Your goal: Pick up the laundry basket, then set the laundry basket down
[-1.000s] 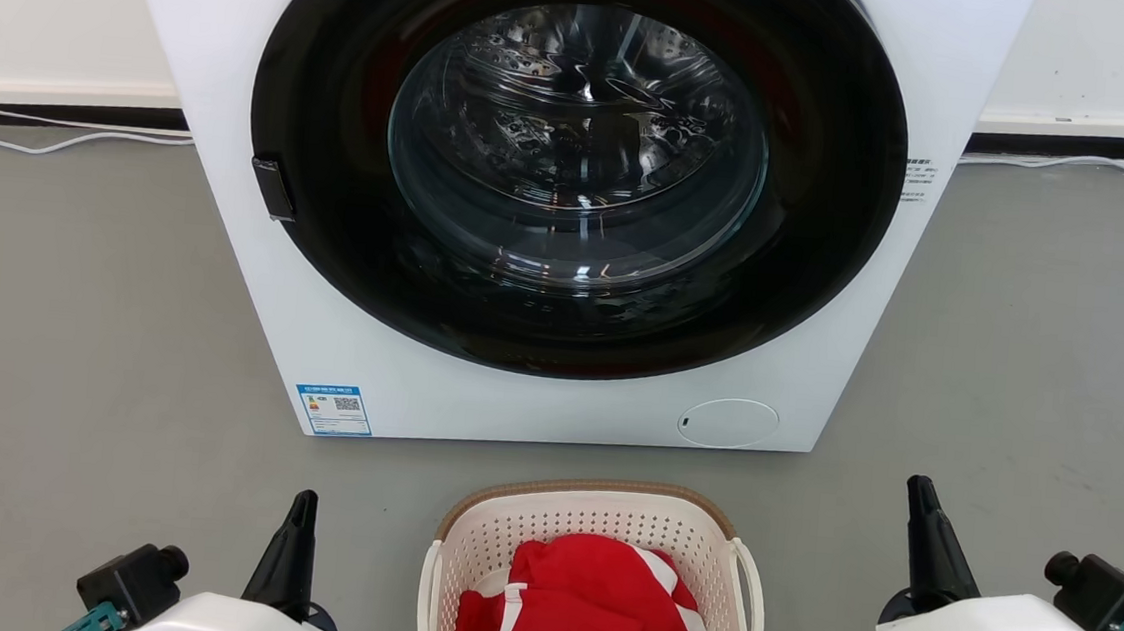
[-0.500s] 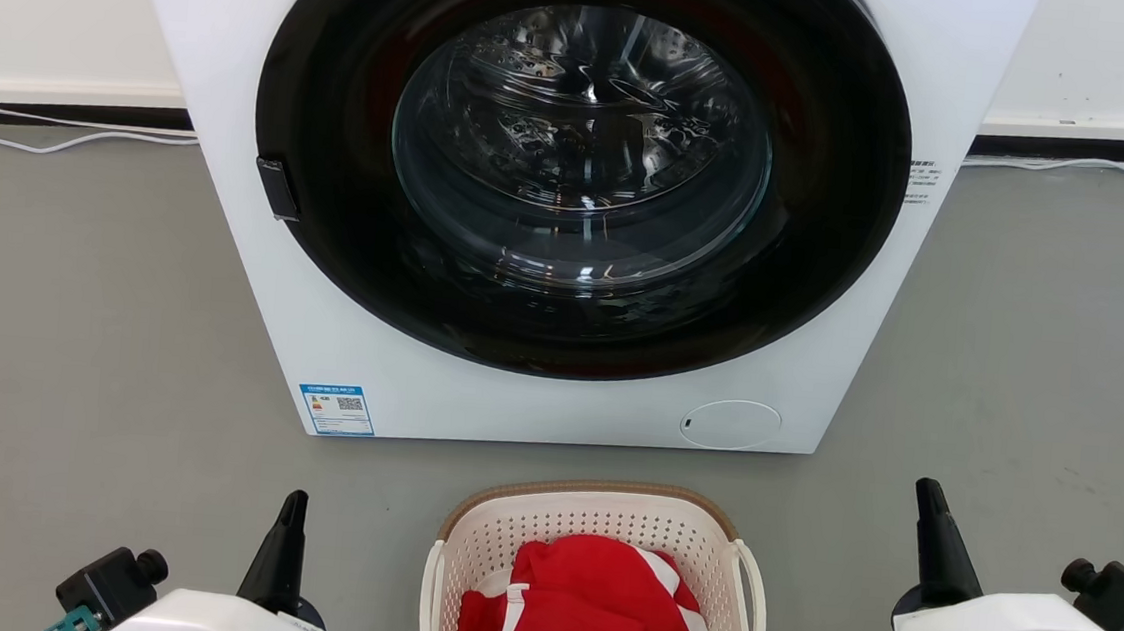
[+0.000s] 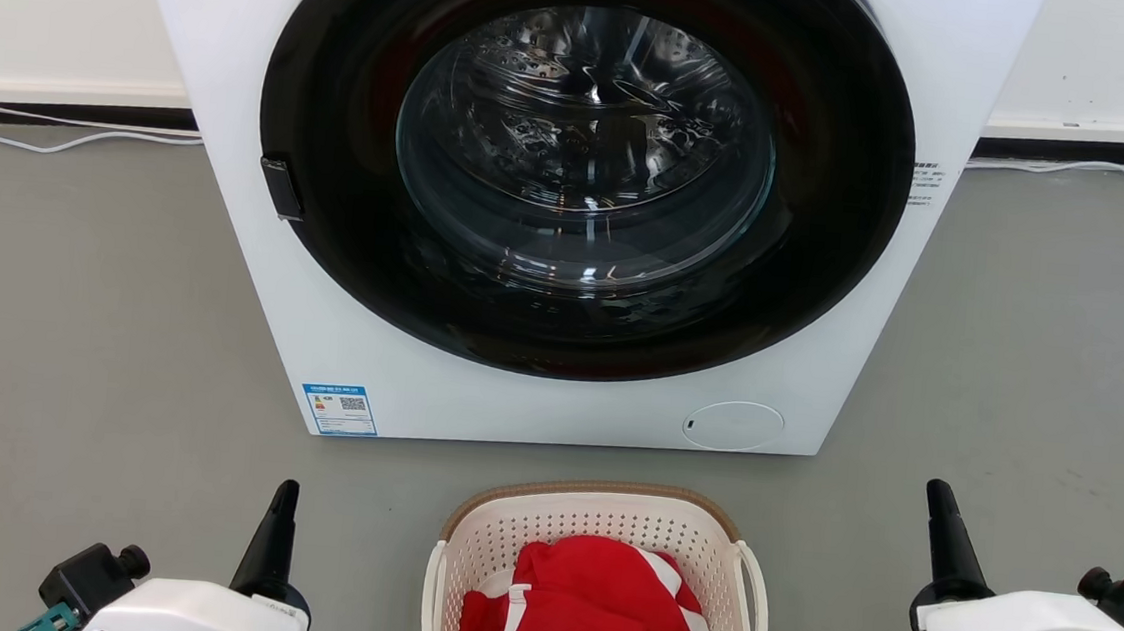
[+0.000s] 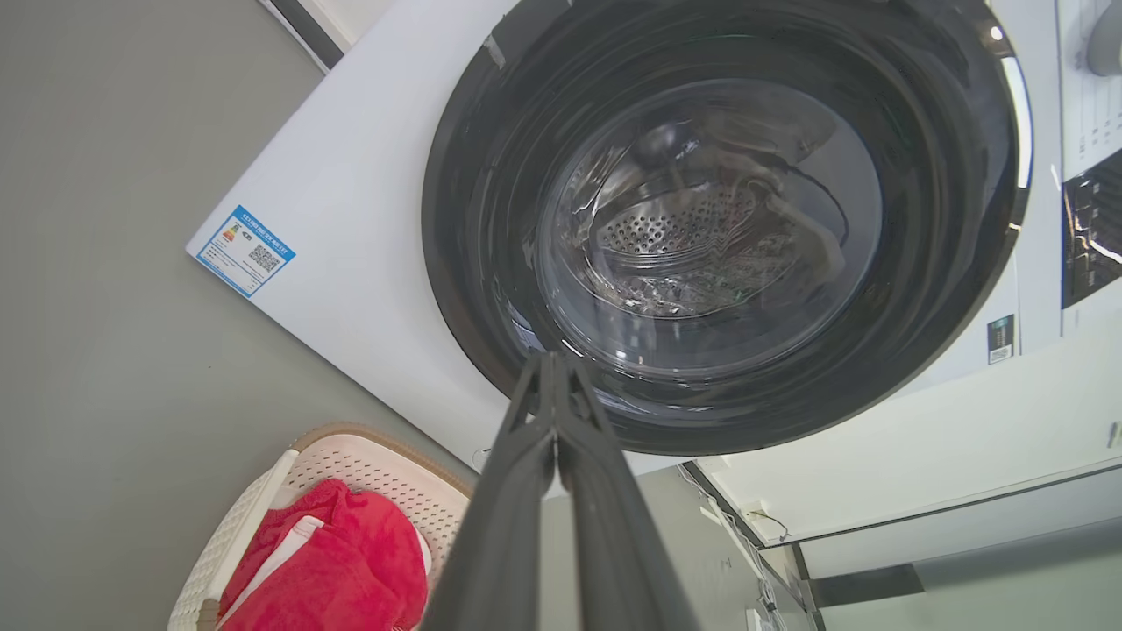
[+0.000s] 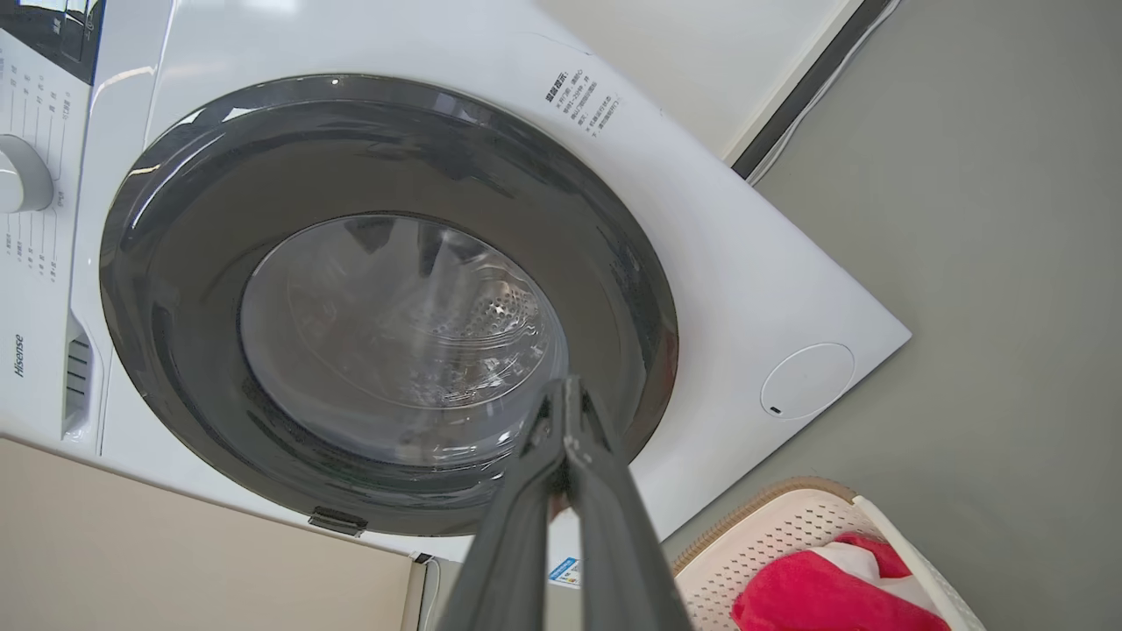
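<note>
The laundry basket, cream perforated plastic with a brown rim and white loop handles, stands on the grey floor at the bottom centre, holding a red and white garment. My left gripper is shut and empty, well left of the basket. My right gripper is shut and empty, well to its right. The left wrist view shows the shut left gripper with the basket at lower left. In the right wrist view the shut right gripper has the basket at lower right.
A white front-loading washing machine with a closed dark round door stands directly behind the basket. White cables run along the wall base on both sides. Grey floor spreads left and right.
Both grippers have drawn outward from the basket in the head view. The basket and machine have shifted only a few pixels, as the camera moved slightly.
</note>
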Robot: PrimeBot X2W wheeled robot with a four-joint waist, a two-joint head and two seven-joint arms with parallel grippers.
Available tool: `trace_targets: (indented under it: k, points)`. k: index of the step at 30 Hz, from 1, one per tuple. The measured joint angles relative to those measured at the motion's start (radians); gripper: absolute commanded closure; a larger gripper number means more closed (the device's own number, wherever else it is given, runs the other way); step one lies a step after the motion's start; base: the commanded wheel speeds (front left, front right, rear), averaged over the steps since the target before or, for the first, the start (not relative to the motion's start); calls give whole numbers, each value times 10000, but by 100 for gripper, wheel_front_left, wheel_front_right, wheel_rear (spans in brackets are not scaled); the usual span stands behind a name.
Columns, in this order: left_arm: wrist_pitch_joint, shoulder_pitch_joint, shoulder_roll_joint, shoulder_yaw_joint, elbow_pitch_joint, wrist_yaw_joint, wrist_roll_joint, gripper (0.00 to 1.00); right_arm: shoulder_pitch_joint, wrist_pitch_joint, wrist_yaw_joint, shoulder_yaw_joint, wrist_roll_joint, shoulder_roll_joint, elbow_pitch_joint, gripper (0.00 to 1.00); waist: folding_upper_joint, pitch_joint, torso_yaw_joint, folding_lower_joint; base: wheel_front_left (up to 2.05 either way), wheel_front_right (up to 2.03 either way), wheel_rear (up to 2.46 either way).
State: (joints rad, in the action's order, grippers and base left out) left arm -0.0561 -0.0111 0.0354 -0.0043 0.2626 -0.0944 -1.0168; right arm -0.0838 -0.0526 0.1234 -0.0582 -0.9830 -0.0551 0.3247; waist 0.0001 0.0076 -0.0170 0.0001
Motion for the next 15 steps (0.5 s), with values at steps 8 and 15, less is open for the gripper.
trace_targets:
  k: [8, 15]
  points:
    - [299, -32, 4, 109, 8, -36, -951, 100, 0, 217, 0, -81, -961, 12, -138, 100, 0, -7, 27, 0, 0, 0, 0]
    - [474, -61, 6, 226, 10, -40, -1659, 100, 0, 439, 0, -176, -1749, 23, -178, 100, 0, -13, 48, 0, 0, 0, 0]
